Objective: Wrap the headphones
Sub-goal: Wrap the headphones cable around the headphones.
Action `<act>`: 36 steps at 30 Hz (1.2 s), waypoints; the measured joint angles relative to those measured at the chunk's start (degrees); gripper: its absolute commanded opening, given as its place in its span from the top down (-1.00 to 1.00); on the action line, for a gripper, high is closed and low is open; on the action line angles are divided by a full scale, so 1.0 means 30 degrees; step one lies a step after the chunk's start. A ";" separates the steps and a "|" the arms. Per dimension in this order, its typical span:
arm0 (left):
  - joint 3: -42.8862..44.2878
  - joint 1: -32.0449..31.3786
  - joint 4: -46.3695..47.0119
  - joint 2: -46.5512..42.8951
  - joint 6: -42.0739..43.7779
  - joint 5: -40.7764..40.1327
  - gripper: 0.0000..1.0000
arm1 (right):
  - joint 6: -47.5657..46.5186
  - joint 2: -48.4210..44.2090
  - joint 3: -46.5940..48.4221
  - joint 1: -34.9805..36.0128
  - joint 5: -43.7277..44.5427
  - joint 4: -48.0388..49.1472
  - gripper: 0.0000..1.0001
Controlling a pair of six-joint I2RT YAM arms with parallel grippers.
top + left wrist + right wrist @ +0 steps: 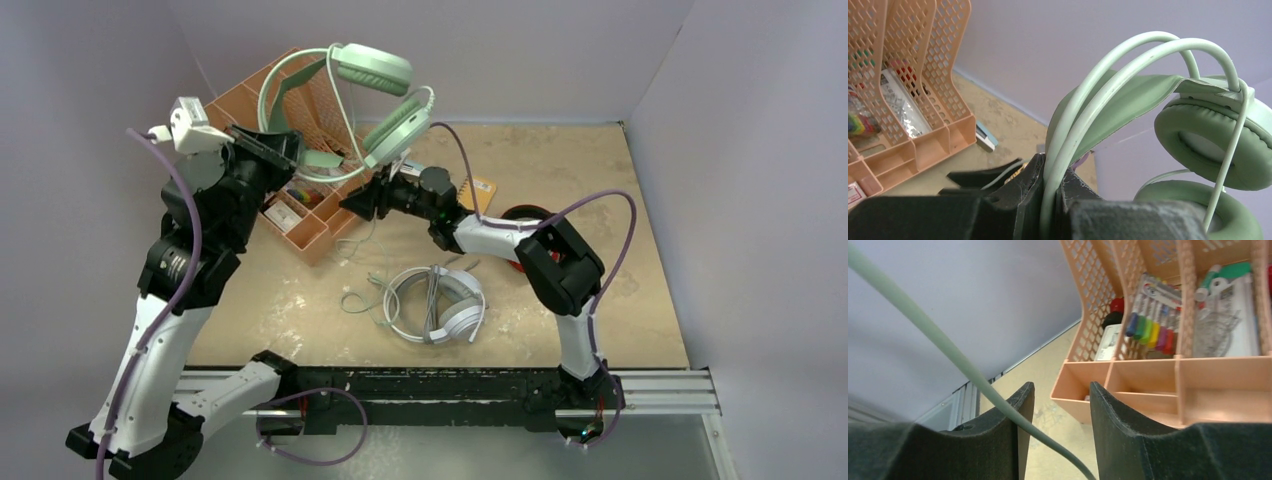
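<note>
- Left gripper, close up in its wrist view, was clamped tight on the twin-wire headband of the pale mint-green over-ear headset. It held the headset up off the table beside the peach perforated plastic desk organiser.
- Right gripper sat spread, with the mint cord running down through the gap between its fingers.
- Down on the beige table, the white over-ear headset lay flat with its grey cord coiled around it, well apart from both grippers.
- Only a sliver of the red and black headset showed behind the right arm.
</note>
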 measured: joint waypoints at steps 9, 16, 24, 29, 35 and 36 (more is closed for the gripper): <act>0.3446 0.0000 0.0015 0.2601 0.0437 -0.1727 1.00 | -0.0401 0.0080 -0.0925 0.1923 0.1457 0.1698 0.71; 0.5282 0.0000 0.0430 0.3883 0.2025 -0.3701 1.00 | -0.0386 0.0080 -0.2652 0.2310 0.1807 0.2856 1.00; 0.6987 0.0022 0.0386 0.6717 0.5697 -0.6462 1.00 | -0.1413 -0.1778 -0.4889 0.4386 0.2426 0.2098 1.00; 0.7439 0.0211 0.0291 0.7876 0.7606 -0.8255 1.00 | -0.2820 -0.4663 -0.5377 0.5814 0.2732 0.0313 1.00; 0.6222 0.0954 0.0663 0.7461 0.9296 -0.9821 1.00 | -0.4277 -0.8517 -0.6295 0.7235 0.3861 -0.2579 1.00; 0.5880 0.1158 0.0758 0.7359 0.9588 -0.9967 1.00 | -0.4466 -0.9100 -0.6309 0.7388 0.4051 -0.3213 1.00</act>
